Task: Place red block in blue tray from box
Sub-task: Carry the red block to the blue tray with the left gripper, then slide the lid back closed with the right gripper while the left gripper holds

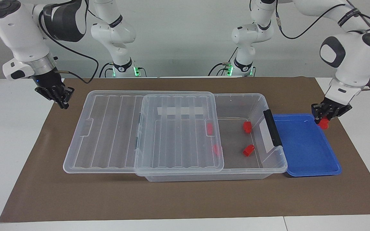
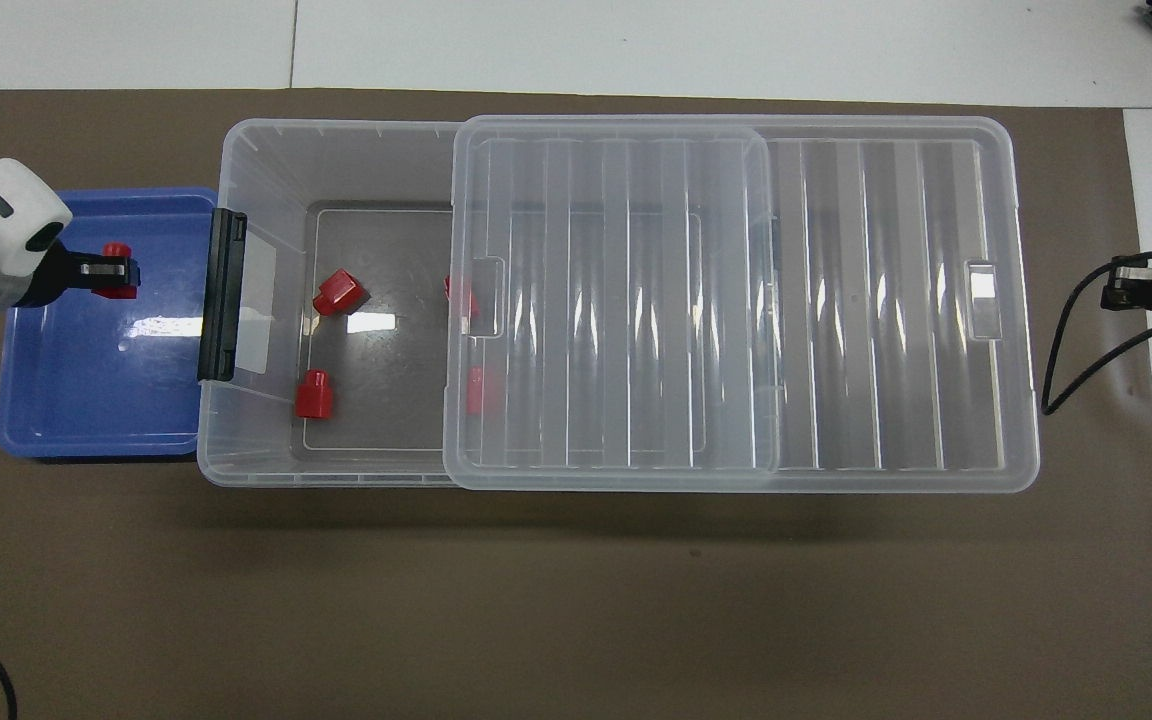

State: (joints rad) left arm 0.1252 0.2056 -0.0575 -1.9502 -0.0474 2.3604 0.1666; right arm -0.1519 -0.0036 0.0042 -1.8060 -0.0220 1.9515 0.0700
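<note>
My left gripper [image 1: 322,120] is shut on a red block [image 1: 324,124] and holds it over the blue tray [image 1: 303,150], near the tray's rim at the left arm's end. In the overhead view the left gripper [image 2: 112,271] and held block [image 2: 117,249] are over the tray [image 2: 106,390]. The clear box [image 1: 242,95] stands beside the tray, with its ribbed lid [image 1: 178,134] slid partway toward the right arm's end. Two red blocks [image 1: 247,126] [image 1: 248,150] lie in the box's uncovered part. Two more [image 1: 209,128] show through the lid. My right gripper [image 1: 59,96] moves above the mat near the lid's end.
A brown mat [image 1: 185,199] covers the table under the box and tray. The box's dark latch [image 1: 272,127] stands against the tray. White table [image 1: 11,154] borders the mat at both ends.
</note>
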